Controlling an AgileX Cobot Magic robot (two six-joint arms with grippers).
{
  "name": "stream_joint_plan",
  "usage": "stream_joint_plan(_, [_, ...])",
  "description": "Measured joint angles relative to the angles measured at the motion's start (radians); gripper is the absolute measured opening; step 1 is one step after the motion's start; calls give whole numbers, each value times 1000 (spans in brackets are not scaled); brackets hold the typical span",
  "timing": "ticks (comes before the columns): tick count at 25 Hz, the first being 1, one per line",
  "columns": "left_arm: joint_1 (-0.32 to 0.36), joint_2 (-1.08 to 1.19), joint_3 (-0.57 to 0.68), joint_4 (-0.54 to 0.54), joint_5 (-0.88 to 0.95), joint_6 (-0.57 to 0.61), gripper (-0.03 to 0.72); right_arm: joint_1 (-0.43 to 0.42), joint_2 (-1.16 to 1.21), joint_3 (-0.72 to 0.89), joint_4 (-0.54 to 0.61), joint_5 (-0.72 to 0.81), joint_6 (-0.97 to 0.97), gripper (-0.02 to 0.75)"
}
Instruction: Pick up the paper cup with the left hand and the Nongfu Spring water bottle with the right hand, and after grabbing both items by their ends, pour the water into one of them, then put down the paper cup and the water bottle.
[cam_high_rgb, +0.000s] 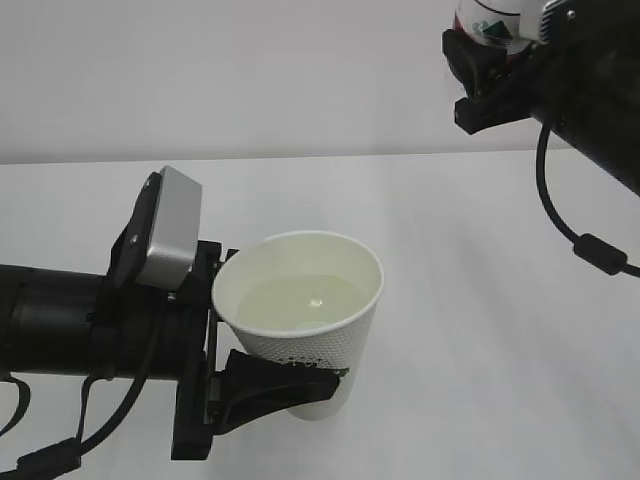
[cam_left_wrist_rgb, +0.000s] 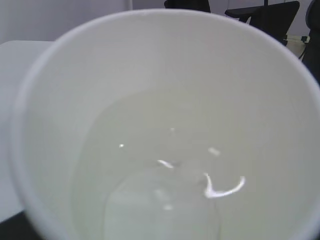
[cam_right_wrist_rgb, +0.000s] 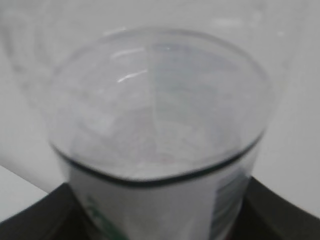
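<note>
1. The left hand (cam_high_rgb: 262, 345) has its fingers clamped on the paper cup (cam_high_rgb: 305, 335), held above the white worktop (cam_high_rgb: 470, 330).
2. Pale water (cam_high_rgb: 300, 303) pools inside the cup.
3. The right hand (cam_high_rgb: 492, 62), top right, has its fingers clamped on the water bottle (cam_high_rgb: 495, 22), well apart from the cup.

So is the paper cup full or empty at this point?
Partly filled: the paper cup, held by the left claw, shows a pale pool of water below its rim.
</note>
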Motion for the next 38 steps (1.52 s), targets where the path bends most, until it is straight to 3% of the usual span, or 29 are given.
stream_joint_plan(18, [0, 0, 0, 0, 0, 0, 528, 0, 0, 0, 256, 122, 4, 469])
stream_joint_plan(38, [0, 0, 0, 0, -4, 0, 528, 0, 0, 0, 398, 201, -126, 469])
